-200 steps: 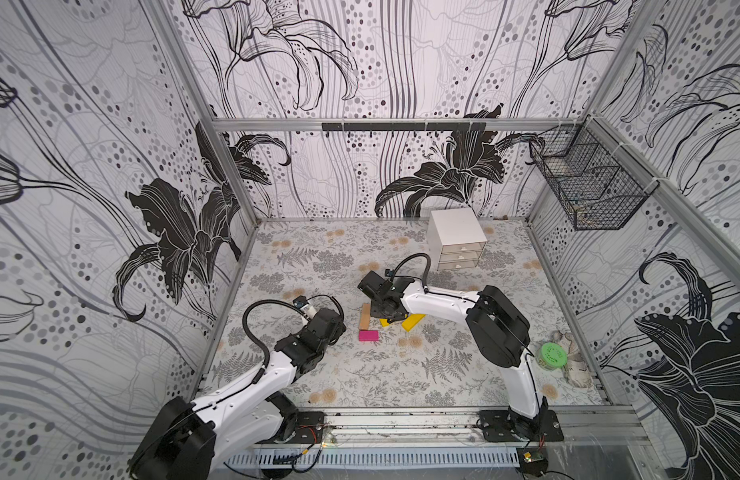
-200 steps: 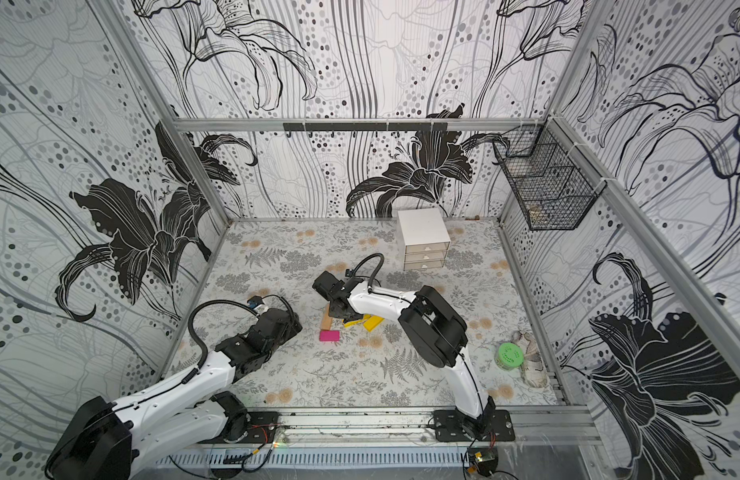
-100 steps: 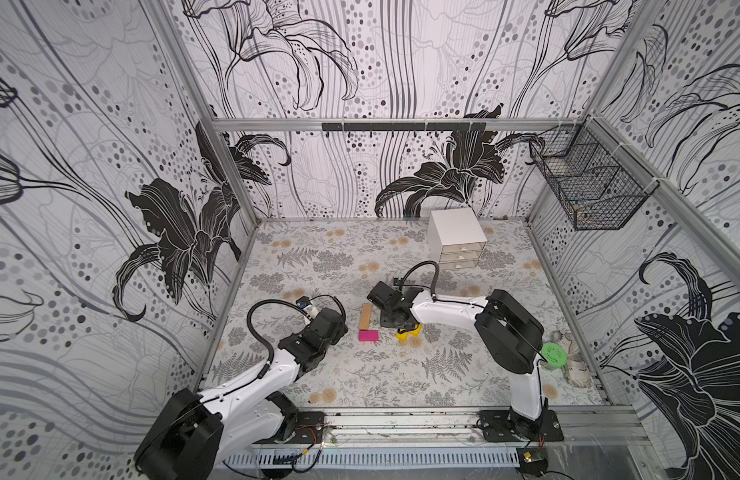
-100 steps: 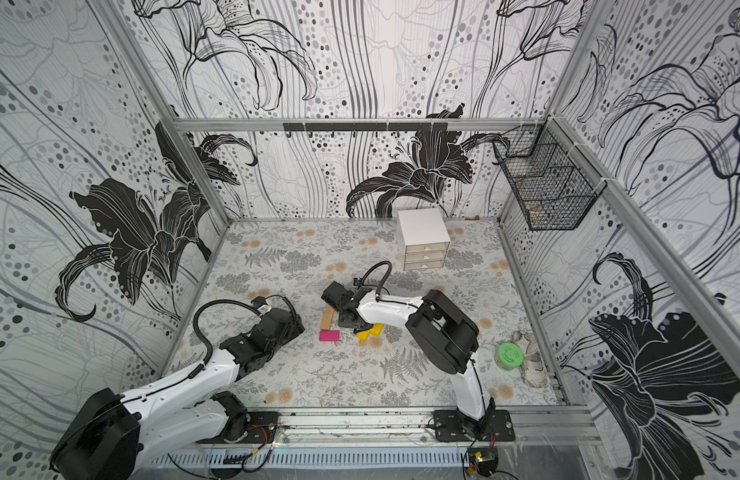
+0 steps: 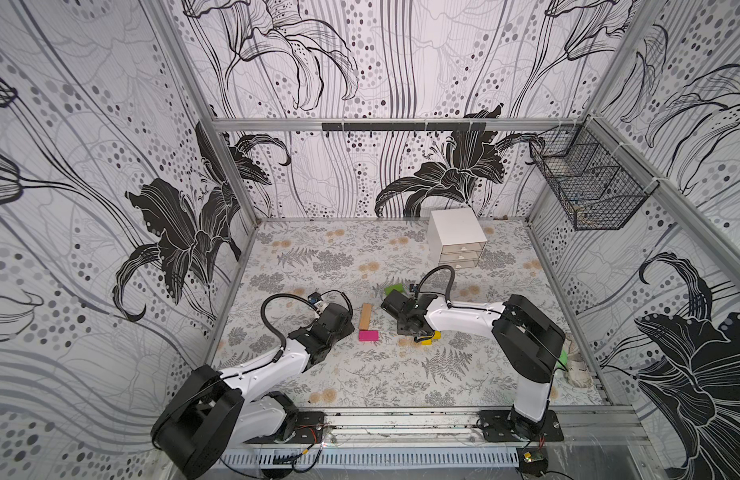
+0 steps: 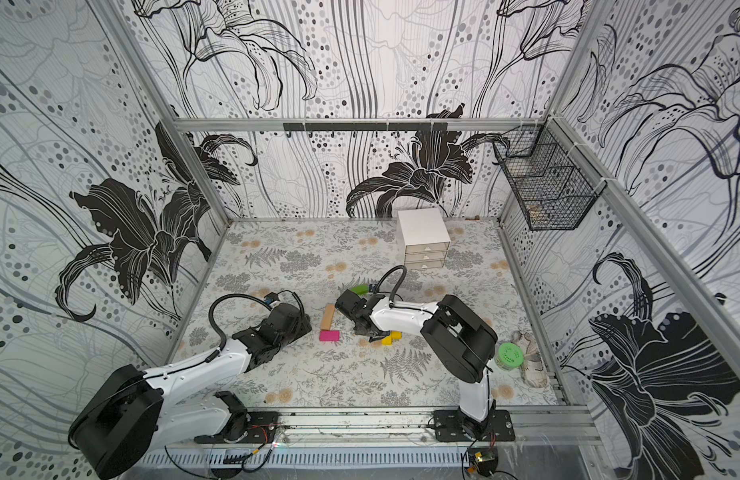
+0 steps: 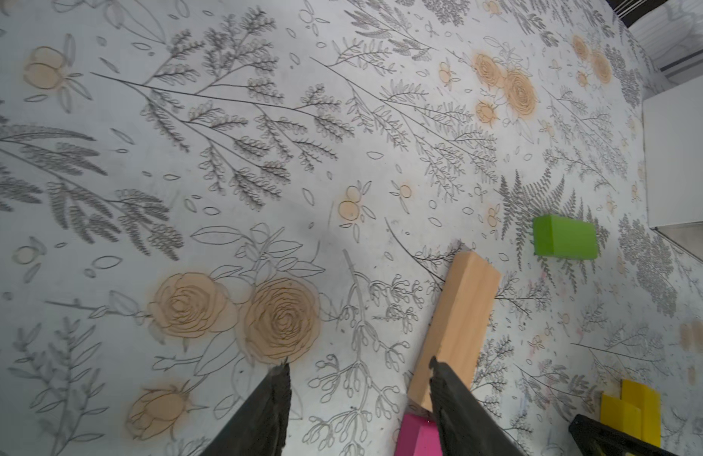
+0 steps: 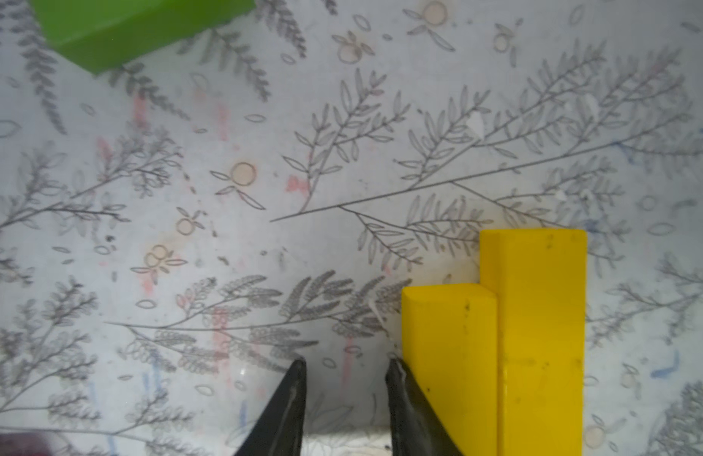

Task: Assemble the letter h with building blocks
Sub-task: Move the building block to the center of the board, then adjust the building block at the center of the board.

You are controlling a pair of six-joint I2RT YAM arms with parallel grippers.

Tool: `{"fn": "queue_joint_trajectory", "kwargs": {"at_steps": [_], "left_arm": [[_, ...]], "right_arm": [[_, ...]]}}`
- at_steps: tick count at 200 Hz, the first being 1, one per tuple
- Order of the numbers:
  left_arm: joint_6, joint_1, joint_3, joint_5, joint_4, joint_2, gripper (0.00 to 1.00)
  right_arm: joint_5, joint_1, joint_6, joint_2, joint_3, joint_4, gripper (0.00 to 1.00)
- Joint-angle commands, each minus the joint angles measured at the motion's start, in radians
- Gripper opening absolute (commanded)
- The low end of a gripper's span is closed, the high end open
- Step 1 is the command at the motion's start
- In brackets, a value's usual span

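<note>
Both top views show a tan block (image 5: 365, 316) (image 6: 328, 316) lying with a pink block (image 5: 368, 336) (image 6: 329, 336) at its near end. My left gripper (image 7: 359, 369) is open just left of them, nothing between its fingers; one finger (image 7: 448, 395) overlaps the tan block's (image 7: 460, 319) end. Two yellow blocks (image 8: 448, 355) (image 8: 539, 316) lie side by side. My right gripper (image 8: 345, 365) stands narrowly open and empty, one finger (image 8: 401, 387) against the nearer yellow block. The green block (image 5: 394, 288) (image 8: 136, 27) lies behind the right wrist. No letter h shape stands.
A white three-drawer box (image 5: 455, 239) stands at the back. A wire basket (image 5: 588, 195) hangs on the right wall. A green round lid (image 6: 509, 354) and a crumpled cloth (image 6: 530, 361) lie by the right edge.
My right gripper has come toward the front, and the yellow blocks have shifted with it; the green block now shows behind it. My left gripper has edged toward the tan and pink blocks, jaws narrowing.
</note>
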Motion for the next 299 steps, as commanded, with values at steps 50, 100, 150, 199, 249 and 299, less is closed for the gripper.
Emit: {"fn": "queue_joint_trajectory", "kwargs": {"at_steps": [50, 100, 150, 199, 249, 299], "left_arm": [[0.069, -0.021, 0.180, 0.084, 0.061, 0.247, 0.79], [0.071, -0.049, 0.279, 0.030, -0.038, 0.343, 0.80], [0.046, -0.072, 0.347, -0.020, -0.140, 0.412, 0.75], [0.007, -0.085, 0.376, -0.019, -0.172, 0.454, 0.68], [-0.046, -0.090, 0.390, -0.036, -0.200, 0.472, 0.60], [-0.078, -0.092, 0.393, -0.033, -0.212, 0.485, 0.55]], "right_arm": [[-0.029, -0.012, -0.074, -0.218, -0.100, 0.050, 0.56], [-0.048, -0.011, -0.082, -0.349, -0.101, 0.028, 0.59], [-0.035, -0.011, -0.073, -0.440, -0.130, -0.004, 0.59], [-0.034, -0.011, -0.066, -0.455, -0.135, -0.018, 0.59], [-0.040, -0.012, -0.060, -0.452, -0.147, -0.014, 0.59], [-0.042, -0.011, -0.057, -0.450, -0.162, -0.006, 0.59]]}}
